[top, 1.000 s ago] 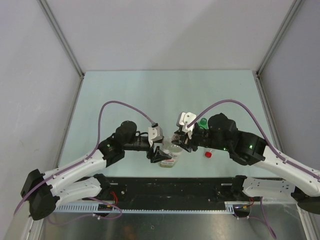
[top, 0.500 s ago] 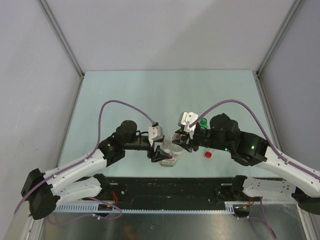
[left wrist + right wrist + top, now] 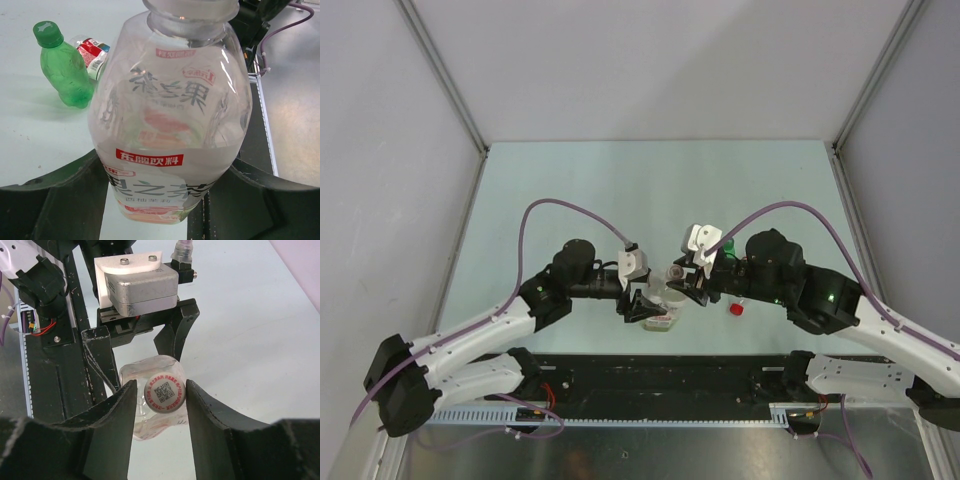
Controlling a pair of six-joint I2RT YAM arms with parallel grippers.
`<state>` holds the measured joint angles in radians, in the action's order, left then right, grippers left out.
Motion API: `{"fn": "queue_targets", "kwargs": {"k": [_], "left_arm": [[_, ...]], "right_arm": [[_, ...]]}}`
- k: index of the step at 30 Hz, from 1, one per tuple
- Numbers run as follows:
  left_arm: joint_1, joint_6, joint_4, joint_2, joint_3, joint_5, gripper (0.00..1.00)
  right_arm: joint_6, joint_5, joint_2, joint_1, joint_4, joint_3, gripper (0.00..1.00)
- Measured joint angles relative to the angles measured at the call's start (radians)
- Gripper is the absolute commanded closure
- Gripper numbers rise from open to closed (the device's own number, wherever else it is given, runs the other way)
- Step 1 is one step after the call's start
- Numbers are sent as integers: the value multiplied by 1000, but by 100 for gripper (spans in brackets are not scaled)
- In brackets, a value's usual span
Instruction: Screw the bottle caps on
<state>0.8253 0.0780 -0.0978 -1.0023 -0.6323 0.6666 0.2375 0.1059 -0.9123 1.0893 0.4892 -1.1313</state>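
Pale-green table (image 3: 570,190): both arms reach in low from the near edge, elbows out, wrists turned inward, meeting at the wide bottle (image 3: 170,125).

Left gripper (image 3: 642,303) is clamped on the wide bottle's lower body from the left and holds it upright. Right gripper (image 3: 686,282) comes in from the bottle's right, its fingers straddling the white cap (image 3: 164,394) on the neck. One finger looks to be touching the cap and a thin sliver shows at the other. Can't tell if it's biting or loose.

Risks:
- Threads are hidden. If the cap is only perched or cross-threaded, an off-centre close will probably tip it off.
- The bottle wall looks thin. Twisting could spin the bottle in the left grip, and a harder squeeze could buckle it.
- The wrists are close together, so a big wrist roll risks finger-to-finger contact.

Green bottle (image 3: 62,70) stands beyond the wide bottle with its green cap (image 3: 47,31) on. Slim bottle (image 3: 92,52) lies further back. Red cap (image 3: 737,309) sits on its neck, right of the wide bottle, so that one likely is done.
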Motion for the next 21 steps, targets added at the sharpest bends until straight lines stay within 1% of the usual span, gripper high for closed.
{"fn": "queue_targets", "kwargs": {"k": [15,21], "left_arm": [[0,0,-6,-3,0,7,100],[0,1,-6,-3,0,23,100]], "right_arm": [[-9,-47,4,7,-2,2,41],[-27,-66,4,7,-21,3,29]]}}
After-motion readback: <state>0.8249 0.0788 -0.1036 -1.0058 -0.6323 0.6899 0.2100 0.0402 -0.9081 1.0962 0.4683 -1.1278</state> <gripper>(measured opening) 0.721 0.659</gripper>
